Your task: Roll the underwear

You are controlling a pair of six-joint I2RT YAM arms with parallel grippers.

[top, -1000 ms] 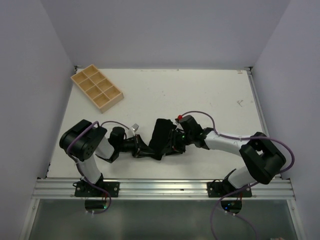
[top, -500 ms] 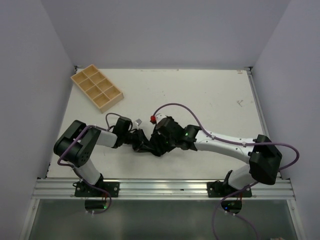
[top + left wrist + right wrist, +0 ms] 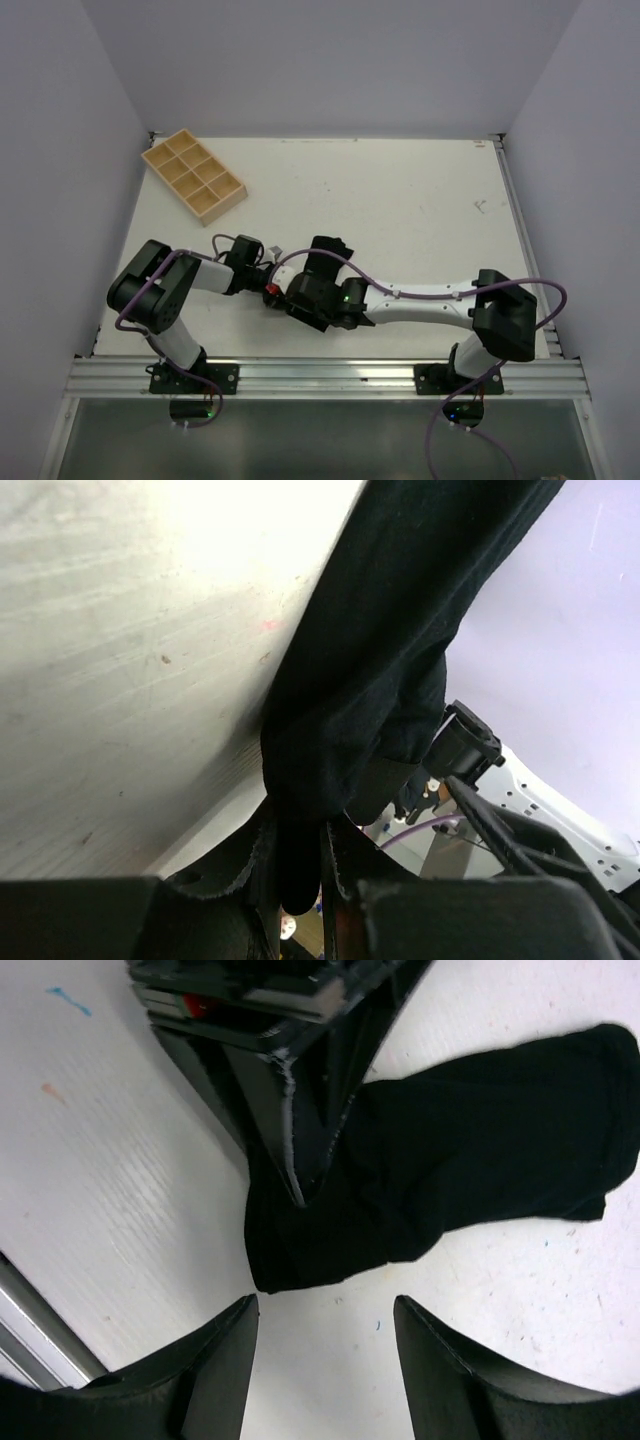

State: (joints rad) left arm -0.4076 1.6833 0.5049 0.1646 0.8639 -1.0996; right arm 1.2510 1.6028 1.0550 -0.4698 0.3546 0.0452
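the underwear (image 3: 470, 1150) lies bunched on the counter (image 3: 120, 1210), front middle. the left gripper (image 3: 300, 865) pinches one end, lifted a little it seems, while the right gripper (image 3: 325, 1360) hovers open and empty just above.

On the white table (image 3: 430, 190) lie a wooden divided tray (image 3: 193, 176), far left, and the underwear (image 3: 480, 1155), near centre.

**What the cameras could not show**

From above, the right arm (image 3: 410, 297) covered most of the underwear (image 3: 330, 247); only one corner showed behind it. The tips of the left gripper (image 3: 268, 284) were hidden there too. In the left wrist view the upper edge cut off the underwear, and the fingers (image 3: 225, 875) were dark and blurred. In the right wrist view the bottom edge cut off the right gripper (image 3: 320, 1310).
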